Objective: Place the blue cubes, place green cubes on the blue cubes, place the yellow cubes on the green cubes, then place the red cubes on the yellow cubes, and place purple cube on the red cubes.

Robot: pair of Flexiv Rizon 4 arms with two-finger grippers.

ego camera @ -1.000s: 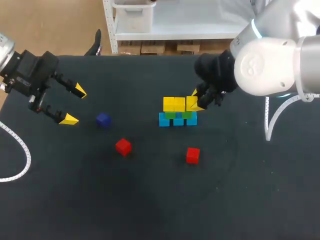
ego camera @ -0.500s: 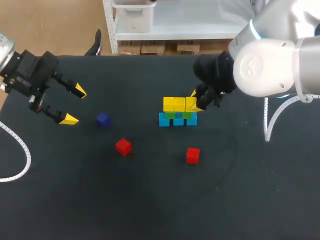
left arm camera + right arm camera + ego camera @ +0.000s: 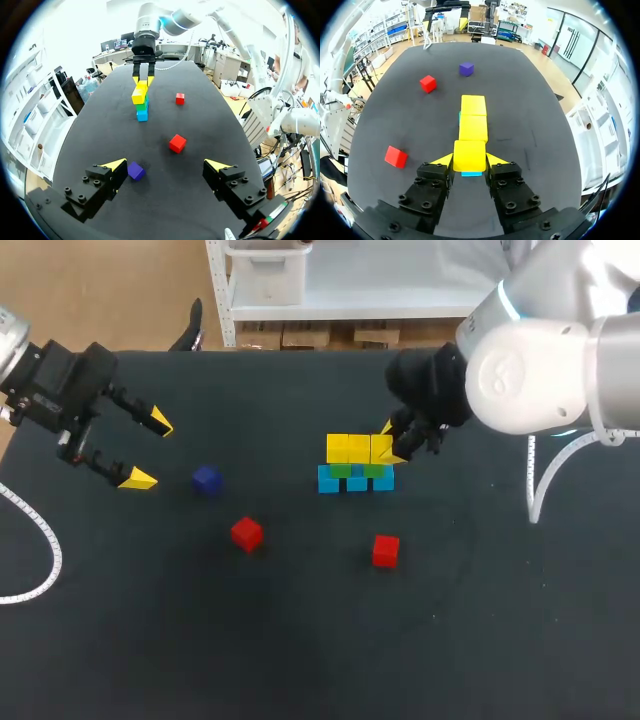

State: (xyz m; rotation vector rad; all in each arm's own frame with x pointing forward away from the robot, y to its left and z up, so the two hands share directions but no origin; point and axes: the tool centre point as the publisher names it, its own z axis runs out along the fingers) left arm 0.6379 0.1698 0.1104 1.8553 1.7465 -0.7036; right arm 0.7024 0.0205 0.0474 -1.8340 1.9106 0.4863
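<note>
A three-layer wall stands mid-table: blue cubes [image 3: 356,480] at the bottom, green cubes [image 3: 342,470] on them, yellow cubes [image 3: 348,448] on top. My right gripper [image 3: 469,161] is shut on the nearest yellow cube [image 3: 469,155], the right-hand end of the top row [image 3: 381,448], level with the other two. One red cube [image 3: 246,533] and another red cube [image 3: 385,550] lie in front of the wall. The purple cube [image 3: 206,480] sits to the left. My left gripper [image 3: 142,449] hangs open near the table's left side, with the purple cube [image 3: 135,171] just ahead of its left finger.
A white cable [image 3: 42,550] curls over the table's left edge. Another white cable [image 3: 545,475] loops at the right, beside my right arm [image 3: 540,360].
</note>
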